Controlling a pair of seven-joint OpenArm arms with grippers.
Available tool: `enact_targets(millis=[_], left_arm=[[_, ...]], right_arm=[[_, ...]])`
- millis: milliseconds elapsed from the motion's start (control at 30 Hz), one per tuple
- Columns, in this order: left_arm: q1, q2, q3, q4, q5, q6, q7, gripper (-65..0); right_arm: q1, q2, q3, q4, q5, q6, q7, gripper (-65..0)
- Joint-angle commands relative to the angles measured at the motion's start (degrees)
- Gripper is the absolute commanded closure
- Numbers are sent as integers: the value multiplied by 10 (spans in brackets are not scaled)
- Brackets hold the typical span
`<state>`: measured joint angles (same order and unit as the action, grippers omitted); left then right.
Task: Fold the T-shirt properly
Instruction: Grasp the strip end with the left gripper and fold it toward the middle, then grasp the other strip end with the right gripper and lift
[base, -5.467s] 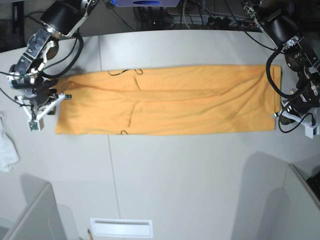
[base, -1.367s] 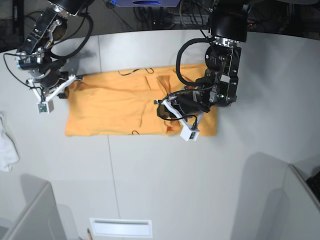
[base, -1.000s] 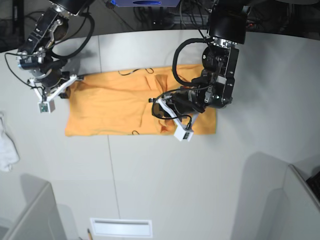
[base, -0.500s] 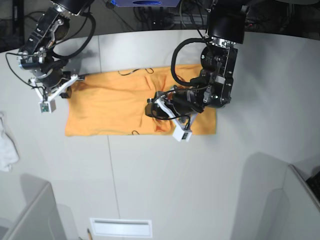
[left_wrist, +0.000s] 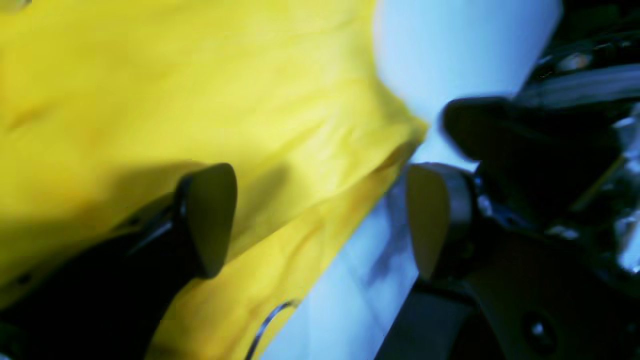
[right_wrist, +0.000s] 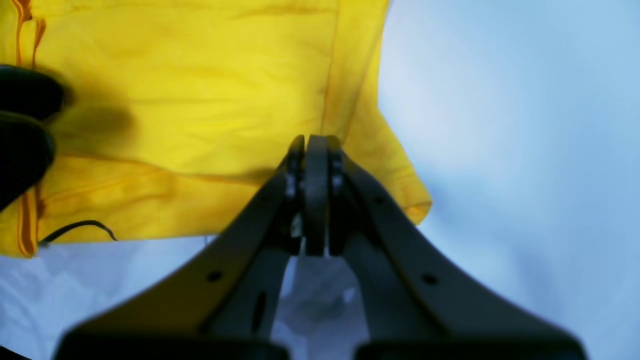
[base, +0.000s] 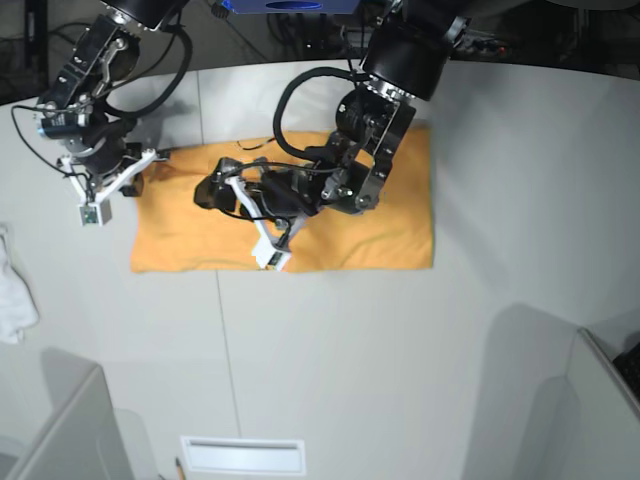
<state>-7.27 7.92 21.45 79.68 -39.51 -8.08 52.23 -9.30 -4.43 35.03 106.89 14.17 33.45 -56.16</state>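
The light-orange T-shirt (base: 400, 220) lies flat in a wide band on the white table (base: 400, 350). My left gripper (base: 212, 190) reaches across it to its left part. In the left wrist view this gripper (left_wrist: 320, 220) is open, and the shirt's edge (left_wrist: 150, 75) lies between the fingers (left_wrist: 210, 220). My right gripper (base: 145, 162) is at the shirt's upper left corner. In the right wrist view it (right_wrist: 310, 145) is shut, its tips hovering empty above the shirt (right_wrist: 200, 75) near the sleeve edge.
A small white cloth (base: 15, 290) lies at the table's left edge. A white slot plate (base: 242, 455) sits at the front. Grey panels stand at the lower left (base: 70, 430) and lower right (base: 600, 400). Cables run along the back (base: 330, 35).
My left arm has swung left across the shirt, from its middle to near my right gripper. The shirt's raised fold in the middle has gone. My right arm has hardly moved.
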Motion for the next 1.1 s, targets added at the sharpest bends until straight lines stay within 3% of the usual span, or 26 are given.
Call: enact_targets(millis=[0, 100, 200, 267, 367, 400, 433, 467, 600, 667, 767, 833, 967, 1067], left_arm=[[-4, 0, 0, 19, -8, -2, -20, -510], [1, -3, 0, 57, -8, -2, -22, -508], [25, -37, -24, 118, -8, -2, -23, -471], [56, -59, -58, 172, -8, -2, -22, -357], [106, -102, -134, 233, -8, -2, -22, -66], [118, -112, -159, 239, -8, -2, -22, 0], [129, -122, -184, 244, -8, -2, -22, 0], [136, -129, -209, 244, -8, -2, -22, 0], [169, -163, -291, 245, -8, -4, -24, 0], [190, -186, -324, 245, -8, -5, -26, 0], [230, -215, -378, 245, -8, -6, -27, 0], [250, -233, -416, 245, -7, -9, -28, 0], [275, -244, -480, 240, -4, -71, -28, 0], [290, -244, -526, 239, -4, -96, -28, 0]], right_arm=[[5, 3, 0, 12, 6, -3, 12, 0], [6, 6, 0, 12, 6, -3, 12, 0], [23, 10, 0, 10, 4, -3, 11, 0], [34, 10, 1, 9, 4, -3, -2, 0], [73, 19, 5, 8, 4, -3, -59, 0], [86, 28, 6, 7, 6, -3, -80, 0], [102, 32, 6, -3, 6, -3, -98, 0], [122, 36, 6, -15, 6, -3, -111, -47], [183, 58, 7, -92, 7, -2, -143, -456], [206, 66, 8, -131, 9, -2, -144, -543], [234, 89, 50, -203, 56, -2, -147, -548], [257, 121, 84, -277, 105, -2, -157, -548], [279, 184, 94, -411, 174, -2, -171, -548], [278, 207, 77, -466, 202, -3, -176, -548]])
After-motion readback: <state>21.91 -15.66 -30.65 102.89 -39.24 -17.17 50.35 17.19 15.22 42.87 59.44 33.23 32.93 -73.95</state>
